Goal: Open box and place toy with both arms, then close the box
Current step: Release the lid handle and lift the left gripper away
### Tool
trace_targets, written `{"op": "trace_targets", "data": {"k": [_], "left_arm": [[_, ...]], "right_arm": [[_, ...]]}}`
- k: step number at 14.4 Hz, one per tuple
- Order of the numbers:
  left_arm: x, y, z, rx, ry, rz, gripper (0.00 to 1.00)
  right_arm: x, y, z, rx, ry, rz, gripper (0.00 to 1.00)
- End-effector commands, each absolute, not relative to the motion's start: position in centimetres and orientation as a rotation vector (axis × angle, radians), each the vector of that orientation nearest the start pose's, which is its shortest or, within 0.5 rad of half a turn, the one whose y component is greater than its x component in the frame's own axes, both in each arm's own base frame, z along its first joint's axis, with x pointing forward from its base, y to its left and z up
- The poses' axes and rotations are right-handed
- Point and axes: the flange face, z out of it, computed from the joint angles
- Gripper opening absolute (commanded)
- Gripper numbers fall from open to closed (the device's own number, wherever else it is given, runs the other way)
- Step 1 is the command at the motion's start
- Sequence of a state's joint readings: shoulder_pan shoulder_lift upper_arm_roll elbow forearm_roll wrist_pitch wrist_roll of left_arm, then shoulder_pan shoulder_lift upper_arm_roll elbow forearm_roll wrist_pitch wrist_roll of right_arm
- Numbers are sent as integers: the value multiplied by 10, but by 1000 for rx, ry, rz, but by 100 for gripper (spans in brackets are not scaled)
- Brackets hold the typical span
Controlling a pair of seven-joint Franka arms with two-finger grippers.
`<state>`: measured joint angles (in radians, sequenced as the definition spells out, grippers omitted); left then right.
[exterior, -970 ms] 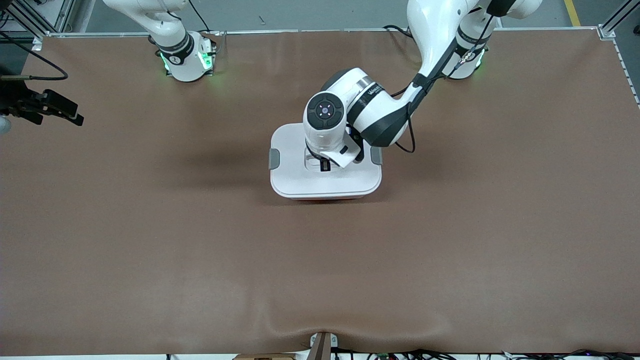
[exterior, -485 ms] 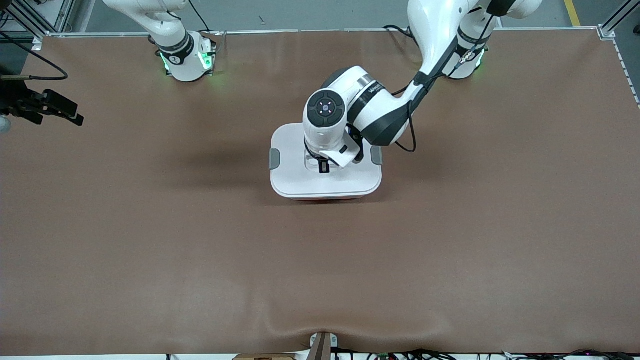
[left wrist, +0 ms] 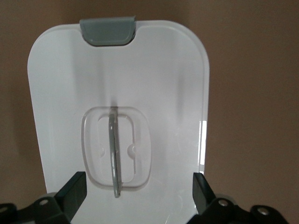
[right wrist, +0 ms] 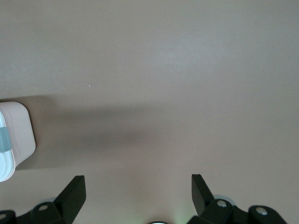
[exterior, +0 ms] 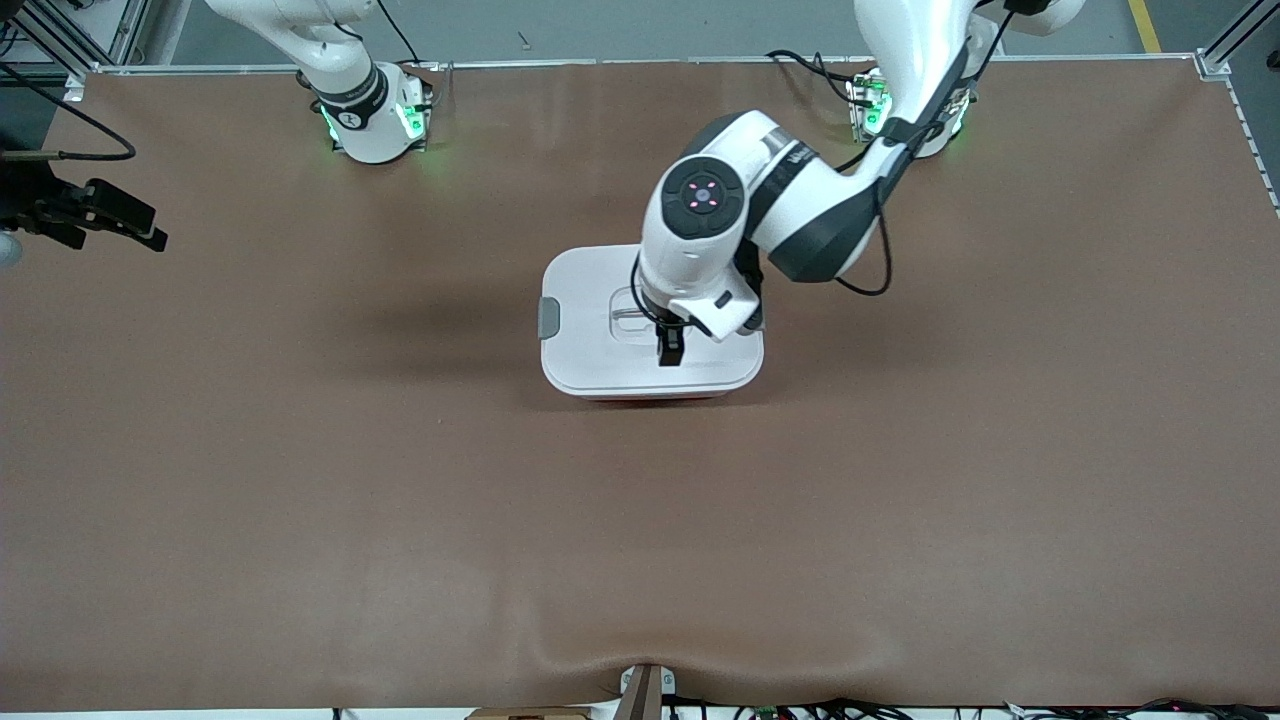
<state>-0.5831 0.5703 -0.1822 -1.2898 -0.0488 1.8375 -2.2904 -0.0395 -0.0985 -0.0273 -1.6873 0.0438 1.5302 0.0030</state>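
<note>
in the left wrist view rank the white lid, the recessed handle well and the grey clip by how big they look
1. white lid: fills most of the view.
2. recessed handle well: a small part of the lid's middle.
3. grey clip: smallest, though it sits farther from the camera than the well, so the gap may be overstated.

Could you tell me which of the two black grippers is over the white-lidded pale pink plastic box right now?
The left gripper, on the arm based at the view's right, hangs open over the white lid of the box. The right gripper waits open over bare brown table, toward its own end.
</note>
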Motion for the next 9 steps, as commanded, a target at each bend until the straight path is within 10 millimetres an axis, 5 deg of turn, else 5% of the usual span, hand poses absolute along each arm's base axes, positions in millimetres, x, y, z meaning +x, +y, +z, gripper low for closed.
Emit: {"op": "trace_targets", "data": {"k": [1,9], "left_arm": [[553,-444,444,-2313,-2143,212,100],[623,-326,475,-2595,-1925,158,100]], "right_arm": [[517,-32,623,-3105,96,91,100],[517,-29,624,-3097,91,86,100]]}}
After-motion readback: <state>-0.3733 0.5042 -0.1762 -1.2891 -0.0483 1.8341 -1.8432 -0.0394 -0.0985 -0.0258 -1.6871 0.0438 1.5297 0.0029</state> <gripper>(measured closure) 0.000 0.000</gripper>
